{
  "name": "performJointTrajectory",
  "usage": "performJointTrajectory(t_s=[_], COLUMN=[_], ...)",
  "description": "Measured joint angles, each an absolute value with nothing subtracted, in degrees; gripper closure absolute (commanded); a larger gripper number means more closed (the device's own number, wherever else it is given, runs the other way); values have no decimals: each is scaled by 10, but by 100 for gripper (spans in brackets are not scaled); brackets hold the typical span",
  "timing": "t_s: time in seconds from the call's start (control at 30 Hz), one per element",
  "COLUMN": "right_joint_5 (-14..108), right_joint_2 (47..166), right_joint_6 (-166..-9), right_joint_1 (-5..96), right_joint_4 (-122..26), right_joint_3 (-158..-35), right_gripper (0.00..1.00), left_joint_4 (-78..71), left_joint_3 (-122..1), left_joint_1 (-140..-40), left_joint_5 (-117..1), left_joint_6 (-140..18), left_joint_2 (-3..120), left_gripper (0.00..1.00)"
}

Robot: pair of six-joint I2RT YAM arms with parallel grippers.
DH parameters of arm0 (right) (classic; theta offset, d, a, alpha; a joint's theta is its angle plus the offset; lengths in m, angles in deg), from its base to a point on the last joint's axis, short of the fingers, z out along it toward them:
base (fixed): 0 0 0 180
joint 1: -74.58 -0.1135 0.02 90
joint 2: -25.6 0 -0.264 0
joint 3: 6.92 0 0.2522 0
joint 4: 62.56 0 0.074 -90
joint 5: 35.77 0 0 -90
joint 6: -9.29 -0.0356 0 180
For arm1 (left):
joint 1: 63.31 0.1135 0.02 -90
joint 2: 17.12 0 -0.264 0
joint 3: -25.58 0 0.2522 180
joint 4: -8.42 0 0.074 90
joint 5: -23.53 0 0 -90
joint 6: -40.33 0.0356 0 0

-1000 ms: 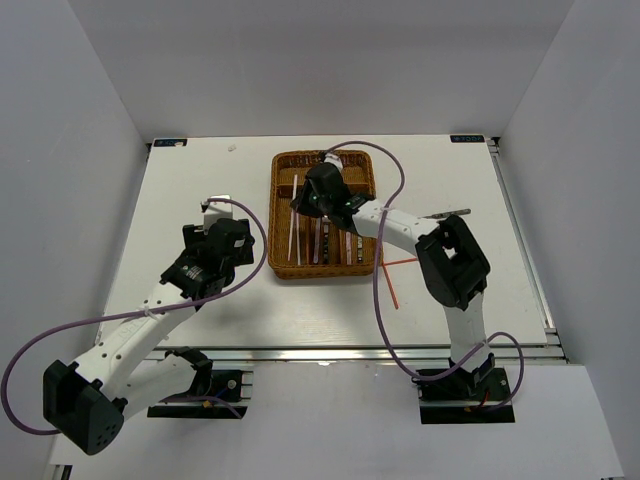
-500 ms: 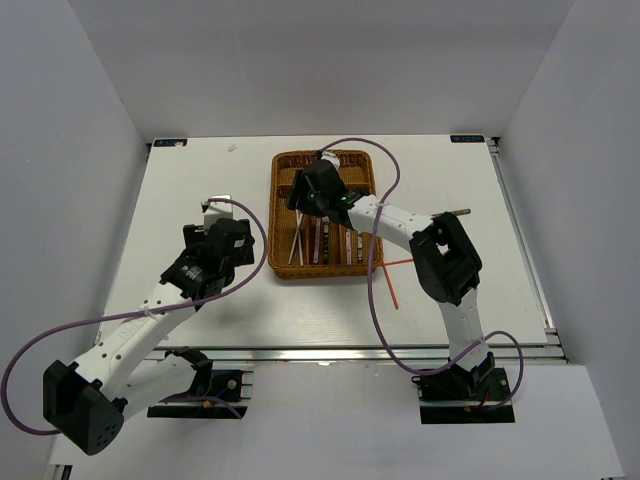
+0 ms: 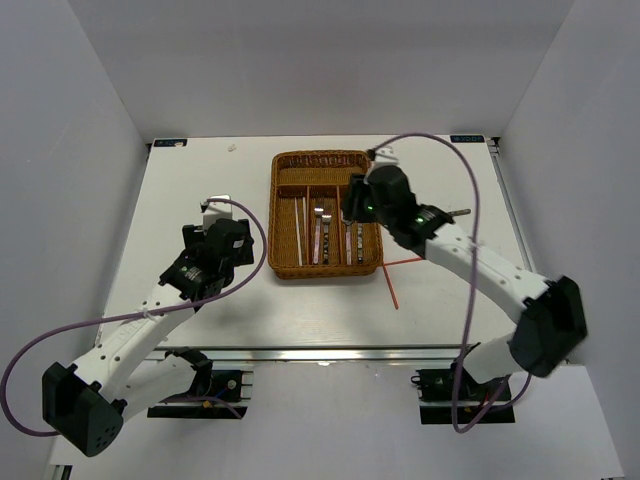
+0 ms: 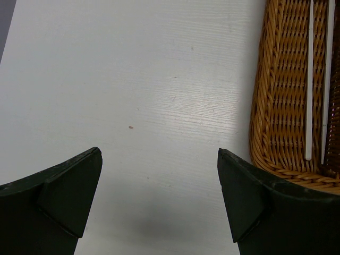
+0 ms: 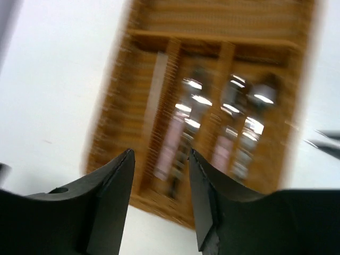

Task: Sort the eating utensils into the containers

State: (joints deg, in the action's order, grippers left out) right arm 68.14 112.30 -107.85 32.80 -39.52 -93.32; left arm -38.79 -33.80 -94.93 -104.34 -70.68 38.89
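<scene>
Swung rightward, right gripper hovers over wicker tray's right side, jaws slightly apart, empty; white chopsticks lie in its leftmost narrow compartment. Left gripper gapes wide over the table beside it.

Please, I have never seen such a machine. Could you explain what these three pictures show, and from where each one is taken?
This is a robot with a left arm and a right arm, bolted to a white table. The large picture looks down from above. The other two come from a small camera on each wrist, so the dark shapes at the bottom are that arm's own fingers. The left fingers are open over bare table, beside a wicker tray. The right fingers are open above the tray; that picture is blurred. Neither holds anything. In the tray lie white chopsticks and pink-handled cutlery. Two red chopsticks lie on the table beside it.
</scene>
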Motion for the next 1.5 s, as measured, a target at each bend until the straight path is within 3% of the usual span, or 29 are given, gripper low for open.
performJointTrajectory(t_s=[0.1,0.27,0.43,0.6,1.13,1.37,1.5], right_joint_5=[685,692,690,688,684,676,676], right_joint_2=[1037,987,979,985,1087,1111,1115], right_joint_6=[-1049,-1023,-1020,-1021,-1012,-1012,-1015], right_joint_1=[366,393,389,389,386,386,386], right_joint_4=[-368,-308,-281,-279,-308,-351,-356], right_joint_3=[-844,-740,-671,-650,-621,-625,-628], right_gripper=[60,56,61,69,72,96,100], left_joint_4=[-388,-388,-388,-388,-388,-388,-388], left_joint_3=[-338,-338,-338,-338,-338,-338,-338], left_joint_1=[-949,-947,-946,-946,-946,-946,-946], left_joint_5=[-1044,-1043,-1043,-1037,-1027,-1025,-1024], left_joint_6=[-707,-707,-707,-707,-706,-706,-706], left_joint_2=[387,386,386,387,394,394,394], left_gripper=[2,2,2,2,2,2,2])
